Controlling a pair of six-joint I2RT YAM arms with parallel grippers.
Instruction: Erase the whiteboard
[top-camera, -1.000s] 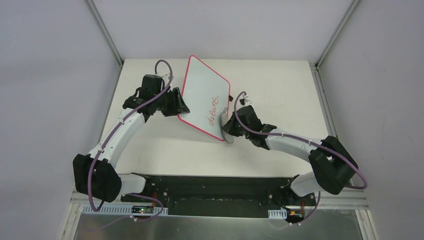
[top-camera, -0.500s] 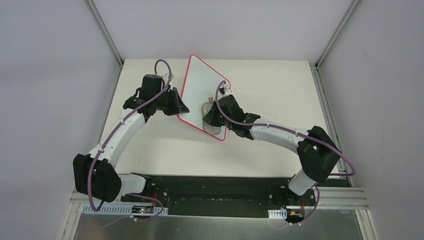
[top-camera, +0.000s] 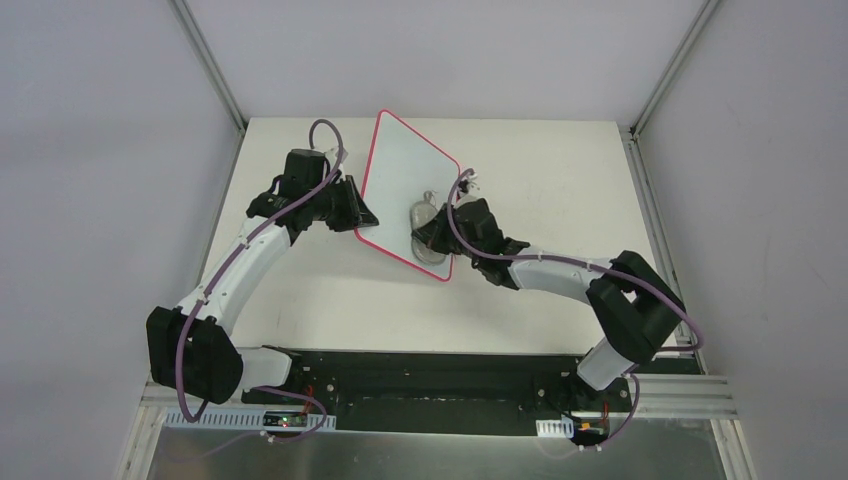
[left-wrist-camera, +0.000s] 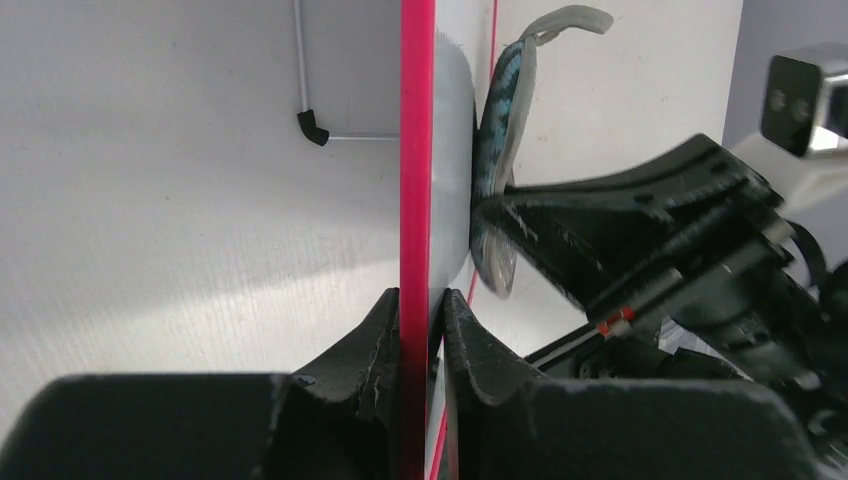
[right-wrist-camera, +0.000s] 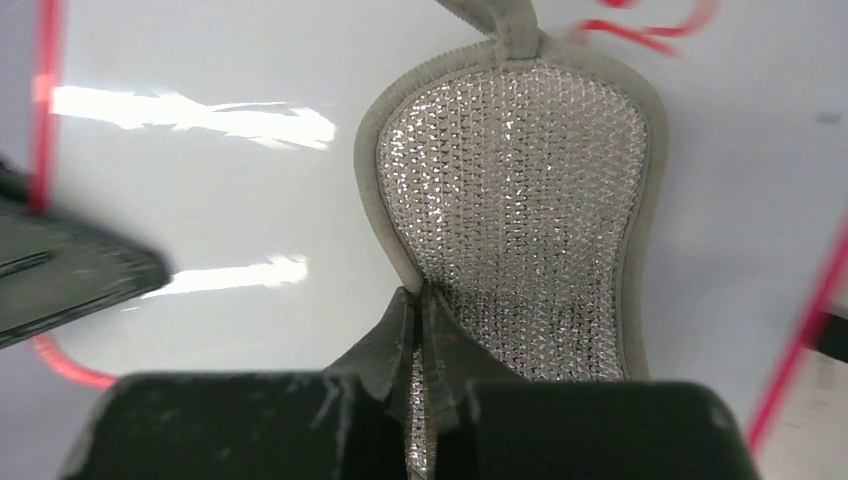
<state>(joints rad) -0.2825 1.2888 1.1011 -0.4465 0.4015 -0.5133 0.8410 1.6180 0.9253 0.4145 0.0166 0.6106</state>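
A white table (top-camera: 560, 170) fills the middle of the top view, shut in by pale grey walls with aluminium posts (top-camera: 208, 62) at its far corners. A pad (top-camera: 420, 220) of silvery mesh has a grey fabric border and a loop at its narrow end (its other face, seen edge-on from the left wrist, looks blue). A black plate (top-camera: 430, 372) runs along the table's near edge, with bare metal sheet (top-camera: 430, 455) below it.
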